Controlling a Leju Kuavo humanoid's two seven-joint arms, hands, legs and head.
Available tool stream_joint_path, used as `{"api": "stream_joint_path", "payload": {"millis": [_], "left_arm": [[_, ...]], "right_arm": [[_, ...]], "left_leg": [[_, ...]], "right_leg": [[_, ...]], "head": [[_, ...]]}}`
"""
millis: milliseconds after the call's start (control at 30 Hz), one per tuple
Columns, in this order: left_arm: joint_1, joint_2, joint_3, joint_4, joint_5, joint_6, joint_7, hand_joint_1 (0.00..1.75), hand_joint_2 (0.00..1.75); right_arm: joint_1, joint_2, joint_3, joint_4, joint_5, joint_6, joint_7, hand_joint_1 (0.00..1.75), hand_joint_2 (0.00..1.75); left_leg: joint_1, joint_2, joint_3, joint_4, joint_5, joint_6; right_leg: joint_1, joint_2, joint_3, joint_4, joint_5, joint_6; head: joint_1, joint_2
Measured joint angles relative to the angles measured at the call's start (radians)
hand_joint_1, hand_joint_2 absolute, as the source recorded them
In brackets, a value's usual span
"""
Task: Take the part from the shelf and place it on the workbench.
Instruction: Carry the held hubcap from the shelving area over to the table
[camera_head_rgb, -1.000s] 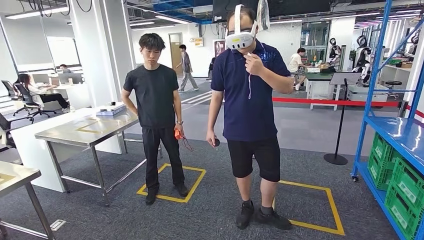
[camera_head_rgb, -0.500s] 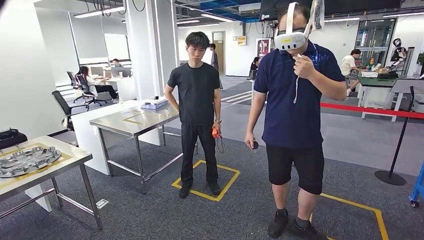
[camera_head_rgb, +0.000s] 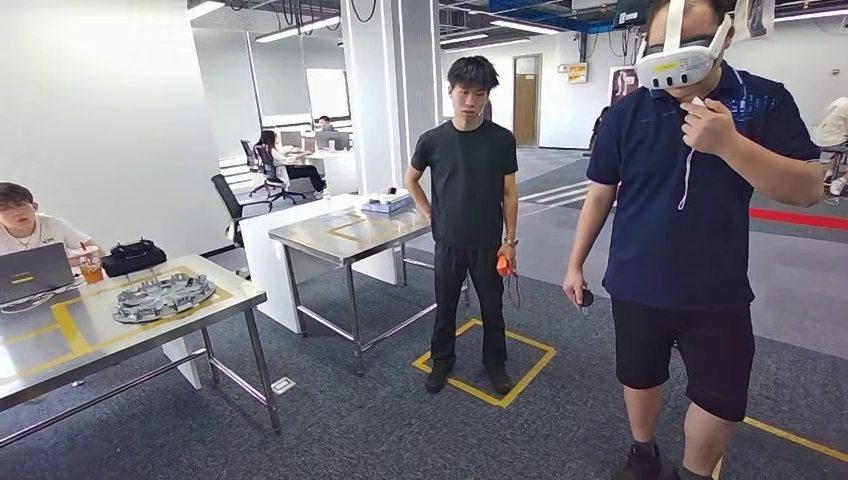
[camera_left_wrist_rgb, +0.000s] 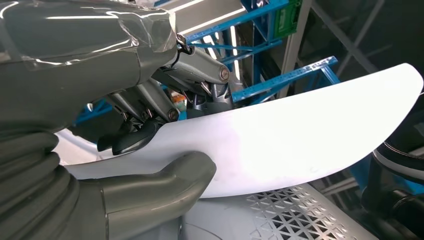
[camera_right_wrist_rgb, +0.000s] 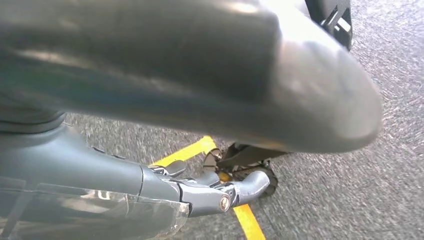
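At the left wrist, the left hand (camera_left_wrist_rgb: 150, 135) pinches the white curved part (camera_left_wrist_rgb: 300, 135) between thumb and fingers, carried clear of the shelf for transport. Right hand (camera_right_wrist_rgb: 220, 192) hangs over floor, fingers curled on nothing. Bench (camera_head_rgb: 60, 330) ahead-left, near corner free.

**Materials / finish check**

Part (camera_left_wrist_rgb: 300, 135) in the left robot hand (camera_left_wrist_rgb: 150, 125): smooth white plastic-looking shell, satin sheen, bright glare across its face. Left robot hand: matt grey ribbed rubbery cover, smooth grey thumb, bare metal linkages at the fingers (camera_left_wrist_rgb: 135, 140), clear glossy film over the wrist housing. Right robot hand (camera_right_wrist_rgb: 220, 192): same smooth grey finish, clear film too. Near surface (camera_head_rgb: 120, 330): brushed metal top, dull reflections, yellow tape lines; round machined metal plate (camera_head_rgb: 163, 297) near its back edge. Second surface (camera_head_rgb: 345, 235): same brushed metal. Floor (camera_head_rgb: 380, 420): rough grey carpet, yellow tape markings.
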Motion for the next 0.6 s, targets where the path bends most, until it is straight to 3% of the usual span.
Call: {"api": "stream_joint_path", "payload": {"millis": [67,133,167,200,233,267,333,367,433,467,500,567,600], "left_arm": [[-0.001,0.0,0.0,0.0,0.0,0.0,0.0,1.75,1.75],[0.001,0.0,0.0,0.0,0.0,-0.001,0.0,1.75,1.75],[0.002,0.0,0.0,0.0,0.0,-0.001,0.0,1.75,1.75],[0.002,0.0,0.0,0.0,0.0,-0.001,0.0,1.75,1.75],[0.002,0.0,0.001,0.0,0.0,-0.001,0.0,1.75,1.75],[0.0,0.0,0.002,-0.001,0.0,-0.001,0.0,1.75,1.75],[-0.004,-0.002,0.004,-0.003,-0.001,0.0,0.0,1.75,1.75],[-0.004,-0.002,0.005,-0.003,-0.001,0.001,0.0,1.75,1.75],[0.003,-0.001,0.008,-0.006,-0.003,0.005,0.0,1.75,1.75],[0.006,0.0,0.01,-0.007,-0.004,0.007,-0.001,1.75,1.75],[0.008,0.0,0.011,-0.008,-0.007,0.01,-0.002,1.75,1.75],[0.01,-0.001,0.01,-0.007,-0.017,0.014,-0.002,1.75,1.75],[0.014,-0.001,0.01,-0.007,-0.023,0.017,-0.002,1.75,1.75]], "right_arm": [[0.004,-0.001,0.0,0.0,0.0,0.0,0.0,0.0,0.0],[0.006,-0.001,0.0,0.0,0.0,0.0,0.0,0.0,0.0],[0.006,-0.001,0.0,0.0,0.0,0.0,0.0,0.0,0.0],[0.004,-0.001,0.0,0.0,0.0,0.0,0.0,0.0,0.0],[0.003,0.0,0.0,0.0,0.0,0.0,0.0,0.0,0.0],[0.001,0.006,0.0,0.002,0.0,0.0,0.0,0.0,0.0],[-0.001,0.015,0.0,0.005,0.0,-0.001,-0.001,0.0,0.0],[-0.003,0.02,0.0,0.007,0.0,-0.001,-0.002,0.0,0.0],[-0.007,0.019,0.0,0.007,0.001,0.0,-0.003,0.0,0.0],[-0.008,0.019,0.0,0.008,0.001,0.001,-0.004,0.0,0.0],[-0.009,0.018,0.0,0.008,0.002,0.002,-0.004,0.0,0.0],[-0.005,0.013,0.0,0.008,0.002,0.002,-0.003,0.0,0.0],[-0.002,0.009,0.0,0.008,0.001,0.002,-0.003,0.0,0.0]], "left_leg": [[-0.003,0.059,-0.069,0.131,-0.054,-0.002],[-0.005,0.073,-0.129,0.229,-0.079,0.004],[-0.009,0.075,-0.134,0.229,-0.066,0.012],[-0.017,0.078,-0.117,0.19,-0.037,0.027],[-0.031,0.09,-0.083,0.124,0.0,0.05],[-0.048,0.117,-0.047,0.057,0.025,0.078],[-0.077,0.162,-0.001,-0.032,0.042,0.119],[-0.084,0.168,0.006,-0.048,0.036,0.127],[-0.083,0.138,0.03,-0.086,0.049,0.128],[-0.077,0.123,0.05,-0.115,0.061,0.128],[-0.068,0.109,0.07,-0.142,0.076,0.127],[-0.051,0.081,0.086,-0.168,0.094,0.12],[-0.043,0.066,0.085,-0.169,0.097,0.114]], "right_leg": [[0.01,-0.021,0.003,-0.001,-0.004,-0.007],[0.021,-0.045,0.004,-0.001,-0.009,-0.014],[0.028,-0.057,0.007,-0.001,-0.012,-0.018],[0.035,-0.069,0.012,-0.001,-0.016,-0.021],[0.042,-0.08,0.02,-0.003,-0.02,-0.025],[0.049,-0.092,0.029,-0.006,-0.024,-0.028],[0.054,-0.118,0.04,-0.016,-0.03,-0.028],[0.052,-0.134,0.044,-0.021,-0.031,-0.026],[0.05,-0.157,0.056,-0.034,-0.03,-0.024],[0.05,-0.142,0.06,-0.03,-0.033,-0.024],[0.05,-0.112,0.052,-0.006,-0.043,-0.023],[0.043,-0.04,-0.009,0.104,-0.077,-0.017],[0.036,-0.025,-0.05,0.167,-0.093,-0.009]], "head": [[-0.003,0.0],[-0.004,0.0],[-0.005,0.0],[-0.005,0.0],[-0.005,0.0],[-0.004,0.0],[-0.001,0.0],[-0.001,0.0],[-0.001,0.0],[-0.004,0.0],[-0.003,0.0],[-0.002,-0.001],[0.0,0.0]]}}
